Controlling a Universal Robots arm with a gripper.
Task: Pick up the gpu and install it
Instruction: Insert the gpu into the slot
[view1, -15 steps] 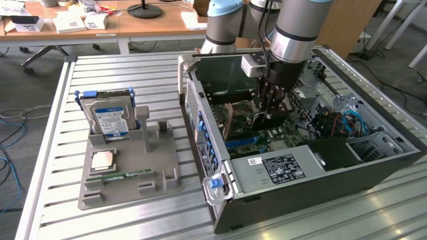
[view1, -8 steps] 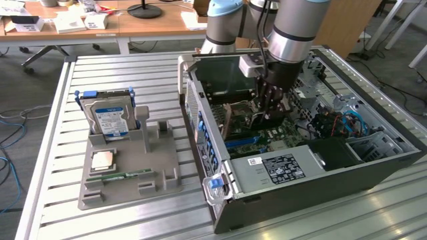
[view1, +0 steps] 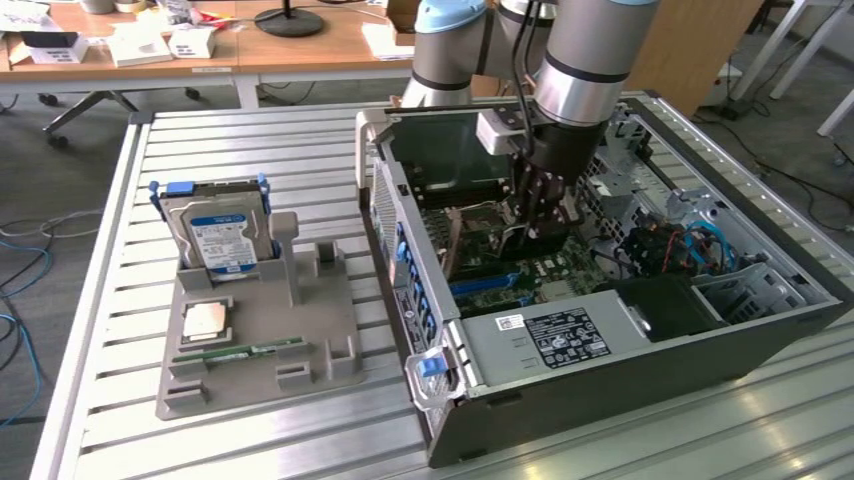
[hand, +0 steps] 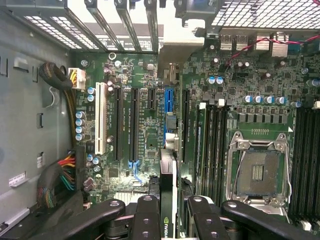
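While the arm stands inside the open computer case (view1: 627, 385), the tool (view1: 541, 205) is closed partway on the gpu (hand: 168, 190), with one finger set against each face of the card. The card is held on edge, upright, above the motherboard (hand: 135, 75). An NVIDIA mark is legible on the edge between the fingers (hand: 147, 215).

In the wrist view the card's far end lies in line with the blue expansion slot (hand: 168, 102), between the black slots on either side. Whether the card edge touches the slot cannot be determined. The CPU socket (hand: 257, 172) sits to one side of the card, well apart from it, and its retention frame is closed.

The case lies on its side on the slatted metal worktop (view1: 160, 140). On the exterior view's left, a grey parts fixture (view1: 314, 330) carries a blue-labelled hard drive (view1: 220, 235) standing upright, a processor chip (view1: 203, 320) and a green RAM stick (view1: 240, 352) standing on its long edge.
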